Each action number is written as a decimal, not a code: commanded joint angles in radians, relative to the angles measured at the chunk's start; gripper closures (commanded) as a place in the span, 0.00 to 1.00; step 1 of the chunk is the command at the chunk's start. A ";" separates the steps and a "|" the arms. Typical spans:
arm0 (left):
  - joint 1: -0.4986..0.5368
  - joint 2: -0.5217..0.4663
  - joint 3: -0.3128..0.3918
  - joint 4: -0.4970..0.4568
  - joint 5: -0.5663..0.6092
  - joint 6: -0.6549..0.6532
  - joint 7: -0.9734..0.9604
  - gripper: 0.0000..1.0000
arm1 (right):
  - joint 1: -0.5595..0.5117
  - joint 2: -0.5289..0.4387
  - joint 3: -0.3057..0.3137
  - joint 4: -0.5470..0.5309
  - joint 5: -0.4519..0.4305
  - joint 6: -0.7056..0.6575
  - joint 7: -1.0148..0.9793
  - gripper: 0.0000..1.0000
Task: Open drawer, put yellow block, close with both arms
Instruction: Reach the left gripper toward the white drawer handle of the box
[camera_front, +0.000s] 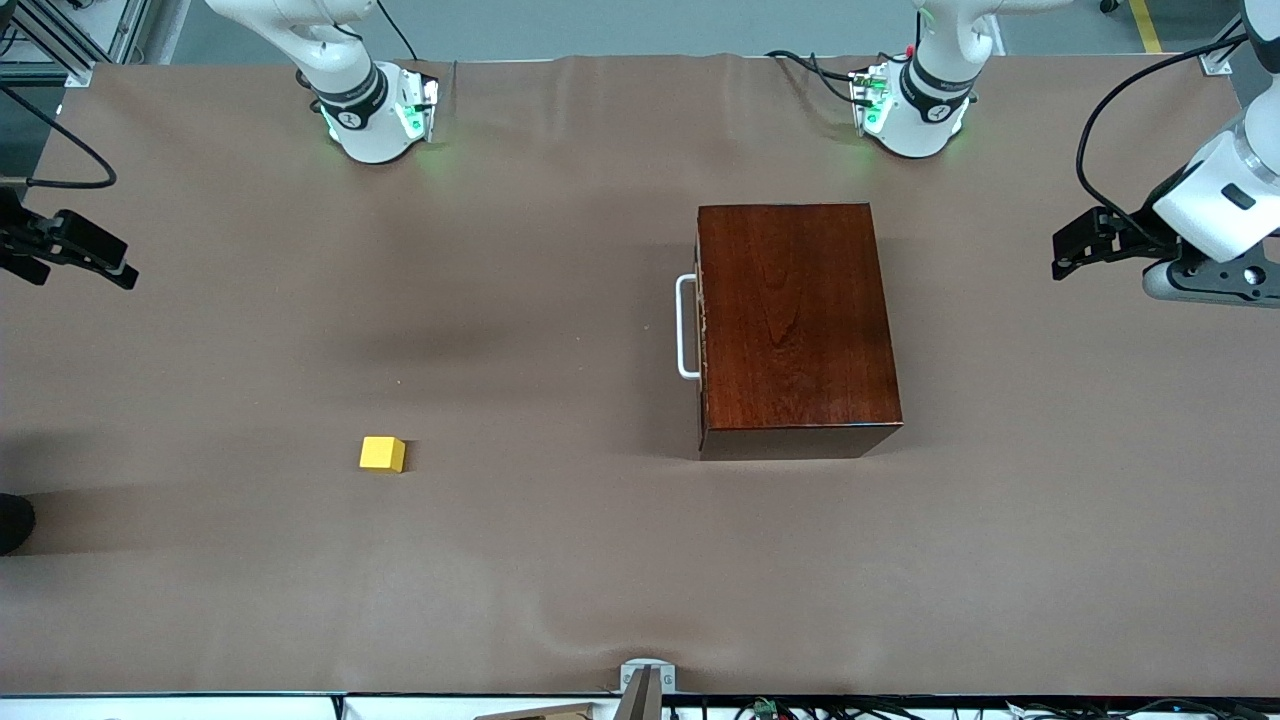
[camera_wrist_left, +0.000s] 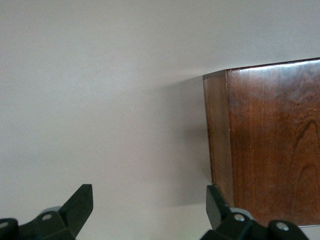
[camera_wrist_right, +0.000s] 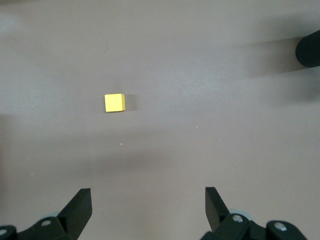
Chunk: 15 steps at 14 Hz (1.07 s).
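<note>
The dark reddish-brown wooden box (camera_front: 795, 320) stands mid-table toward the left arm's end, its drawer pushed in. The white handle (camera_front: 686, 326) faces the right arm's end. One corner of the box shows in the left wrist view (camera_wrist_left: 270, 145). The yellow block (camera_front: 382, 454) lies on the brown cloth, nearer to the front camera than the box and toward the right arm's end. It also shows in the right wrist view (camera_wrist_right: 114, 102). My left gripper (camera_front: 1062, 255) (camera_wrist_left: 149, 200) hangs open and empty beside the box. My right gripper (camera_front: 125, 275) (camera_wrist_right: 148, 200) hangs open and empty over the cloth at its own end.
A dark round object (camera_front: 12, 520) sits at the table's edge at the right arm's end, also in the right wrist view (camera_wrist_right: 310, 47). A metal bracket (camera_front: 645, 682) is at the edge nearest the front camera. Both arm bases (camera_front: 380, 110) (camera_front: 915, 105) stand at the table's back edge.
</note>
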 joint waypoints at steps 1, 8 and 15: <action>0.003 0.000 -0.007 0.003 0.018 0.004 0.011 0.00 | -0.004 0.004 0.006 0.016 -0.013 -0.007 0.005 0.00; 0.001 0.000 -0.007 0.003 0.018 0.002 0.009 0.00 | -0.003 0.005 0.006 0.016 -0.013 -0.007 0.005 0.00; -0.005 0.003 -0.050 0.012 0.019 0.002 -0.086 0.00 | -0.004 0.005 0.006 0.016 -0.013 -0.001 0.007 0.00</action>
